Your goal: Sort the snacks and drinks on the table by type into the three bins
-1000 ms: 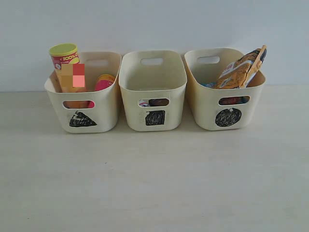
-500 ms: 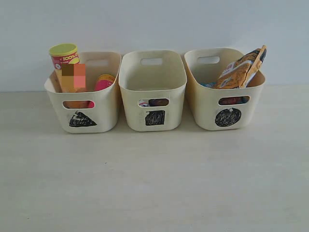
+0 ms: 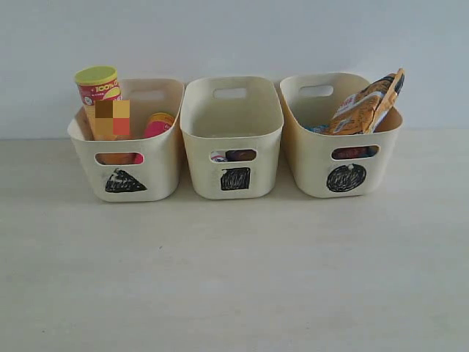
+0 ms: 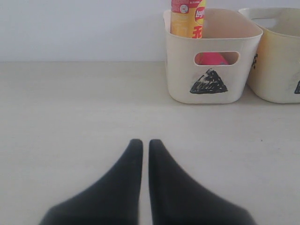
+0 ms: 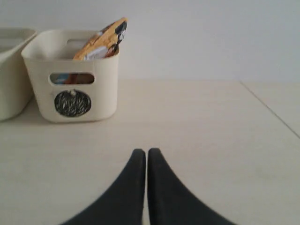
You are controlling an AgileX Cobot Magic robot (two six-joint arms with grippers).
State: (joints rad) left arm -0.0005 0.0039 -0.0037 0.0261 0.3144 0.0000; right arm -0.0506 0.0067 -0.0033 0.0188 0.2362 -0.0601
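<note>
Snacks point(image 3: 363, 106) and drinks point(image 3: 240, 155) all sit inside the three bins point(image 3: 220, 187), which stand side by side in a row on the table point(image 3: 234, 279).

Nearest, well in front of the square bin point(image 3: 205, 172), is bare pale table. Both grippers hang well above it. The left gripper point(image 4: 142, 143) is narrow: its two black fingers are pinched almost together, with just a thin slit between them and nothing in it. The right gripper point(image 5: 143, 152) is pinched the same way. Both point toward the row and are well apart from it.

Next comes the square bin, in the middle of the row. Through its front handle hole peek the blue and white carton point(image 3: 218, 157) and, just beside it, the dark carton point(image 3: 242, 155). Both are low down inside.

On the left gripper's side of the square bin, just beside it, stands the triangle bin point(image 3: 157, 176). The yellow tube point(image 3: 99, 84) stands upright in its corner far from the square bin, and its lid pokes up over the rim. The pink tube point(image 3: 157, 125) sits lower, closer to the square bin.

On the right gripper's side of the square bin stands the circle bin point(image 3: 311, 169). The orange packet point(image 3: 366, 103) leans tilted in it and sticks up over the rim. A bit of the blue packet point(image 3: 316, 129) shows under it.

Behind the square bin is a plain pale wall point(image 3: 234, 37).
</note>
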